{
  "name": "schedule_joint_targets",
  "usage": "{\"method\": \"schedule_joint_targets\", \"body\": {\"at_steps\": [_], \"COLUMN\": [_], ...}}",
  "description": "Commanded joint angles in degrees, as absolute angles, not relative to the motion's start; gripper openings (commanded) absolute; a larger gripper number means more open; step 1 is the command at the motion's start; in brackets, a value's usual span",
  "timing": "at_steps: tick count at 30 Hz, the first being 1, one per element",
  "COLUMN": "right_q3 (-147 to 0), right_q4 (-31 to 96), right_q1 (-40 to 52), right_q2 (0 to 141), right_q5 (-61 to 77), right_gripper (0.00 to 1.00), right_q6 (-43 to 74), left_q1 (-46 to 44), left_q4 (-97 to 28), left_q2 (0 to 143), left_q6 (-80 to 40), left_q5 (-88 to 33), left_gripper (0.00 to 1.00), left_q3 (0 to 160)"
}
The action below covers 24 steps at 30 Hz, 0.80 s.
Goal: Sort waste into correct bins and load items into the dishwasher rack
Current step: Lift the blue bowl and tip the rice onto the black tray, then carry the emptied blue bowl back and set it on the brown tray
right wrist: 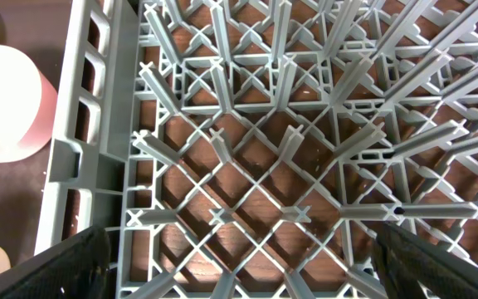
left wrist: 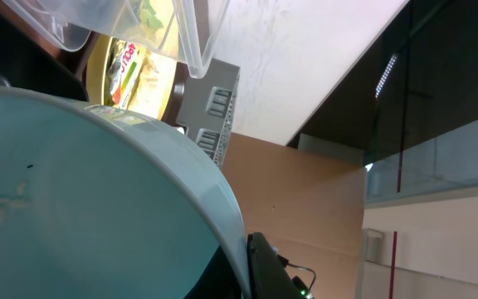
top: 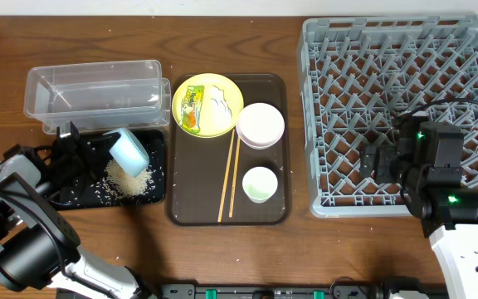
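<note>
Holds blue bowl point(top: 129, 151) clamped in left gripper point(top: 106, 149), tipped above black tray point(top: 159, 145), mouth toward rice point(top: 131, 184) on tray; right gripper point(right wrist: 251, 262) far right of tray, fingers apart.

left arm point(top: 25, 242) reaches in from the near-left corner, forearm angled inward | left gripper point(top: 99, 154) clamped on the tilted light blue bowl point(top: 129, 151) | right arm point(top: 463, 242) rises from the near-right corner, wrist bent inward | right gripper point(top: 378, 162) pointing down, fingers point(right wrist: 73, 266) spread wide, holding nothing
</note>
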<state>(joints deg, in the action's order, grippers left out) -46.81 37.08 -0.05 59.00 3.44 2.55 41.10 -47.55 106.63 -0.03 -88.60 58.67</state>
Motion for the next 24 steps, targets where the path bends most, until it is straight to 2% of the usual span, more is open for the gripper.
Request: {"method": "schedule_joint_targets", "body": {"at_steps": [1, 8, 14, 16, 18, 24], "right_q3": [-48.05, -48.05, -48.05, -48.05, -48.05, -48.05], "right_q4": [37.28, 38.11, 38.2, 38.17, 38.15, 38.17], "right_q1": [0.71, 0.71, 0.71, 0.71, 0.71, 0.71], "right_q2": [58.83, 58.83, 58.83, 58.83, 58.83, 58.83], "right_q5": [3.88, 2.57, 2.35, 2.35, 2.33, 2.35], "right_gripper": [0.99, 0.99, 0.99, 0.99, 0.99, 0.99], "right_q6": [2.9, 2.87, 2.87, 2.87, 2.87, 2.87], "left_q1": [41.41, 41.41, 41.41, 41.39, 41.3, 41.06], "left_q4": [-47.7, -46.04, -43.18, -43.2, -43.53, -44.27], "left_q2": [106.74, 106.74, 106.74, 106.74, 106.72, 106.17], "left_q6": [-0.08, 0.51, -4.45, -3.97, 3.18, 4.47], "left_q5": [-90.15, -89.76, -77.76, -80.77, -90.24, -90.15], "left_gripper": [0.06, 0.06, 0.06, 0.06, 0.06, 0.06], "left_q3": [59.46, 59.46, 59.48, 59.48, 59.48, 59.64]}}
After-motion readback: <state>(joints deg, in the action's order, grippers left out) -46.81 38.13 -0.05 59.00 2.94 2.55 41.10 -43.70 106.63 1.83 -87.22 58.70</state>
